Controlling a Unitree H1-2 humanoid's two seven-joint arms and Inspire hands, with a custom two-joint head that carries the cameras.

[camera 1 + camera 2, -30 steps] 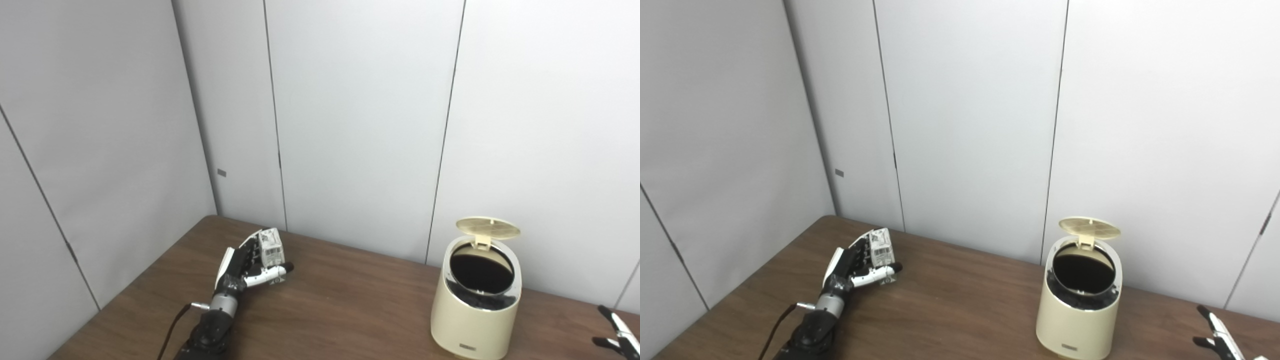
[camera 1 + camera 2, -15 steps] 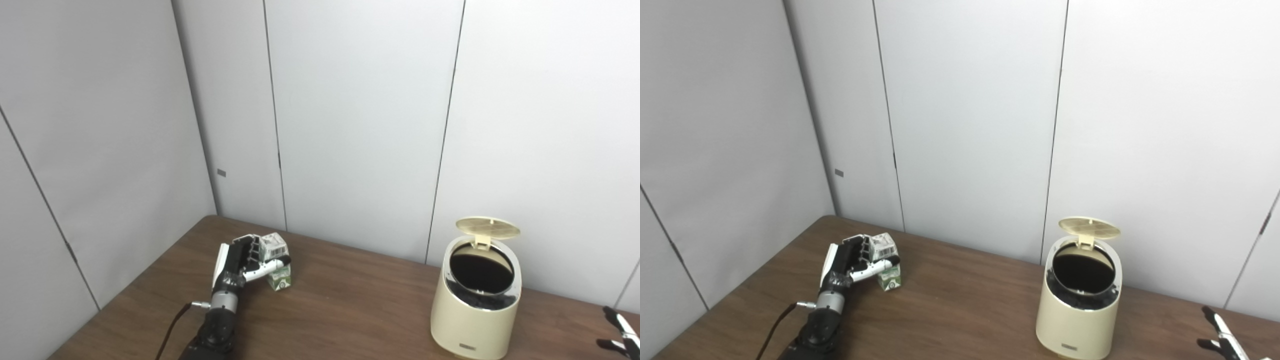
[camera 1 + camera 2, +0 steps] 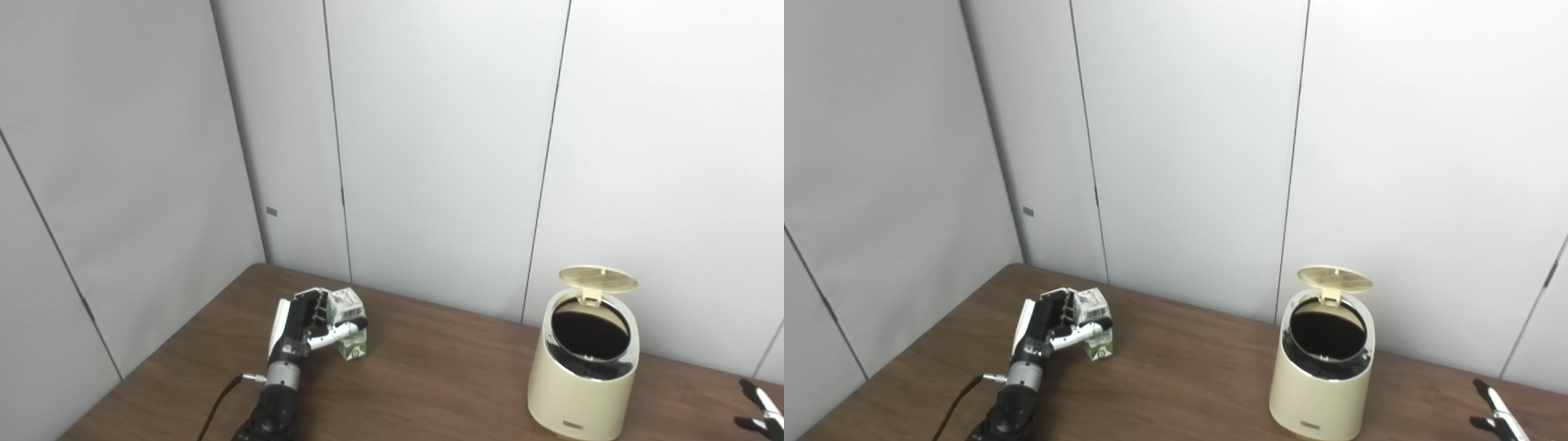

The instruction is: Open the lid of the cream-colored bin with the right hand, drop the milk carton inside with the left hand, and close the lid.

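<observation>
Milk carton (image 3: 348, 323) stands upright on the brown surface (image 3: 429, 380), well to the left of the cream-colored bin (image 3: 582, 380), with the left hand (image 3: 309, 321) wrapped around its upper half. Fingers (image 3: 315, 306) curl over the far side of the carton near its top while the thumb (image 3: 334, 332) presses across its front, so the hand is closed on the carton; whether the base is touching the surface or just above it cannot be told. The carton's long axis runs vertically and its green-printed base shows below the thumb. The bin's lid (image 3: 598, 278) is tipped up and back on its hinge, leaving the dark round mouth (image 3: 589, 334) open toward the camera. From the carton, that mouth lies to the right and higher, across a bare stretch of wood. The left hand is the one nearer the carton and holds it; the right hand (image 3: 1494, 413) sits beyond the bin's right side at the picture's lower right corner, only its fingertips showing, apparently spread and holding nothing. By this reading, the lid step is done and the carry is next: a lift and a rightward sweep to bring the carton over the bin's rim (image 3: 631, 331).
</observation>
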